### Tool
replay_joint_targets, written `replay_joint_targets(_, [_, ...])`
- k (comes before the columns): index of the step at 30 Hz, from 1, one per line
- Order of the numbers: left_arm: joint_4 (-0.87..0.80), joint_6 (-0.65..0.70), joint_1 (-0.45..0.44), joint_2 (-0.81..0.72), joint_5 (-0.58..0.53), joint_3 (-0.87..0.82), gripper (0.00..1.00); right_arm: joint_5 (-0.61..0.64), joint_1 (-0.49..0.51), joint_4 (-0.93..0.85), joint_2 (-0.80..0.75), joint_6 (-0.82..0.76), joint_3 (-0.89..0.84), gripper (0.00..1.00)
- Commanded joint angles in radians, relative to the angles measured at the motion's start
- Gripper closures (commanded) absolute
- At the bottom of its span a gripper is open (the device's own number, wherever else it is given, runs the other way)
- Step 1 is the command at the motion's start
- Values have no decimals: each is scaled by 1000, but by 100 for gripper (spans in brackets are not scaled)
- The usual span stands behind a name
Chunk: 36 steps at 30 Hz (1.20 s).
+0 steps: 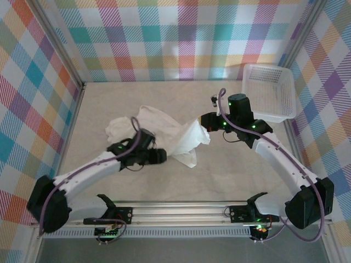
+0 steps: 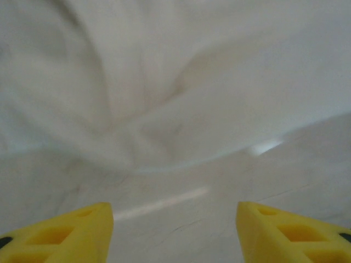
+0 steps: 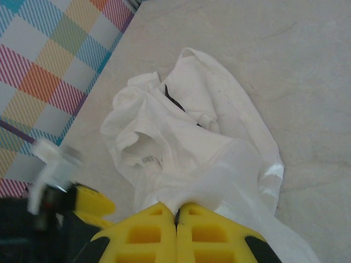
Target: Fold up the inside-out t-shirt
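One inside-out t-shirt (image 1: 164, 134): it lies bunched in a loose heap at mid-table, not spread and with no fold in it that I can make out.
Long axis: the heap runs roughly left to right across the table (image 1: 230, 170), between my two arms.
Right end of the cloth: it is drawn out to a point that runs into the right gripper (image 1: 204, 121).
Right gripper: in the right wrist view its yellow fingers (image 3: 153, 230) are pressed together with a pinch of white cloth (image 3: 186, 137) coming out between them, so I read it as holding the shirt's edge.
Left gripper (image 1: 159, 156): it sits at the near edge of the heap; in the left wrist view its fingers (image 2: 82, 230) stand well apart with nothing between them.
Cloth from the left gripper: the rumpled shirt (image 2: 164, 82) lies just ahead of the fingertips, with bare table directly under the gap.
Nearer arm: the right already has the cloth; my judgement is that the left must go forward to take a second hold.
Risk: I cannot tell which hem or sleeve either arm faces.
White mesh basket (image 1: 269, 90): far right corner, well apart from the shirt.
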Motion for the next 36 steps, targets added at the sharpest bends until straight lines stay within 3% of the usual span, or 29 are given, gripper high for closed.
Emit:
replay_joint_targets(1, [-14,13,-69,93,-213,5,27,-11,5,18,-1,12,40,100])
replay_joint_targets(4, [67,101,-78,184,-331,10,0,-27,5,20,-8,8,39,100])
replay_joint_targets(8, [194,206,-76,331,-471,35,3,-24,5,17,-24,9,39,100])
replay_joint_targets(9, [183,218,-76,354,-510,71,17,-17,6,10,-29,13,46,100])
replay_joint_targets(10, [168,236,-76,360,-536,98,39,-6,6,-3,-34,14,56,100])
replay_joint_targets(11, [149,258,-73,347,-563,129,75,4,6,-22,-43,15,72,100])
replay_joint_targets(12, [109,278,-62,321,-585,167,99,9,7,-42,-55,12,91,100])
replay_joint_targets(18, [-202,415,90,80,-520,503,100,-256,52,-32,-141,-106,194,100])
replay_joint_targets(21, [-263,515,135,15,-476,744,100,-294,114,39,-195,-146,222,100])
replay_joint_targets(27, [-309,647,138,155,-438,1233,100,-163,217,64,-213,-193,355,100])
replay_joint_targets(31, [-219,653,165,308,-407,1405,100,-69,278,97,-206,-235,418,100])
replay_joint_targets(36, [-261,586,241,668,-264,1721,100,221,287,60,-144,-123,510,100])
